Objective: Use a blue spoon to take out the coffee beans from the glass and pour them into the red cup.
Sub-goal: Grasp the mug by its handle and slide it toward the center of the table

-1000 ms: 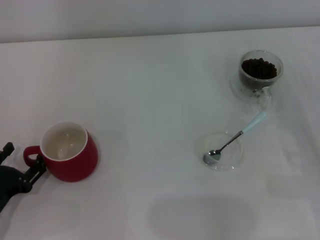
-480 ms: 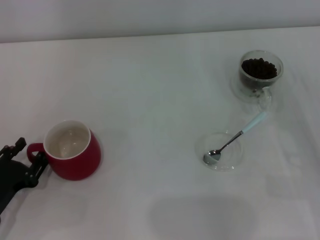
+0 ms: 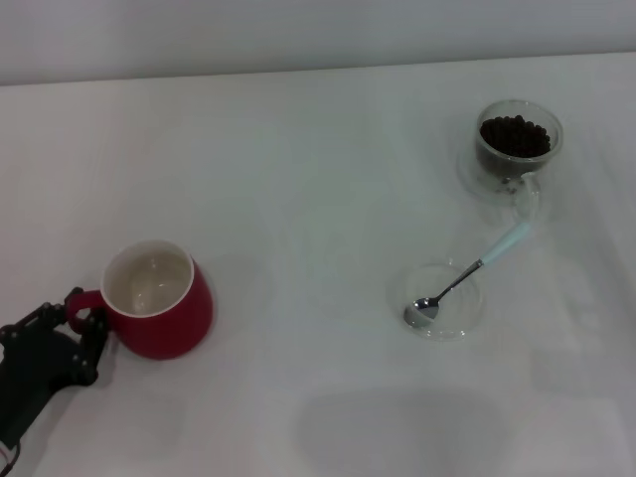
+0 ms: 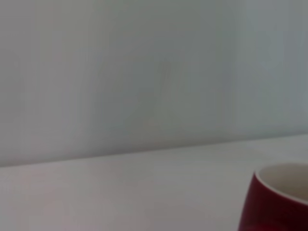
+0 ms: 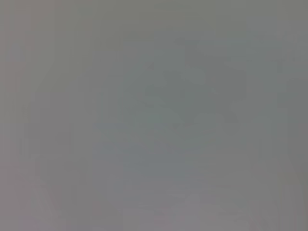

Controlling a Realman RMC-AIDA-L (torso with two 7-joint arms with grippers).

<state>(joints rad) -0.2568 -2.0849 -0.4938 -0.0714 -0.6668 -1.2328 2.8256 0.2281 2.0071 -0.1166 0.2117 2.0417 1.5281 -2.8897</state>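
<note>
The red cup (image 3: 164, 318) stands upright at the left front of the white table, white inside and with nothing in it. My left gripper (image 3: 81, 316) is closing on its loop handle at the cup's left side. The left wrist view shows only the cup's (image 4: 279, 202) rim and wall. At the far right, the glass (image 3: 517, 149) holds dark coffee beans (image 3: 515, 136). The blue spoon (image 3: 467, 273) lies nearer the front, its metal bowl resting in a shallow clear saucer (image 3: 475, 316) and its pale handle pointing toward the glass. My right gripper is out of view.
The white table (image 3: 318, 199) runs back to a grey wall. A wide bare stretch of it separates the cup from the saucer. The right wrist view shows only plain grey.
The left gripper has slid rightward and slightly toward the front, nudging the red cup along with it. The glass, spoon and saucer have not moved.
</note>
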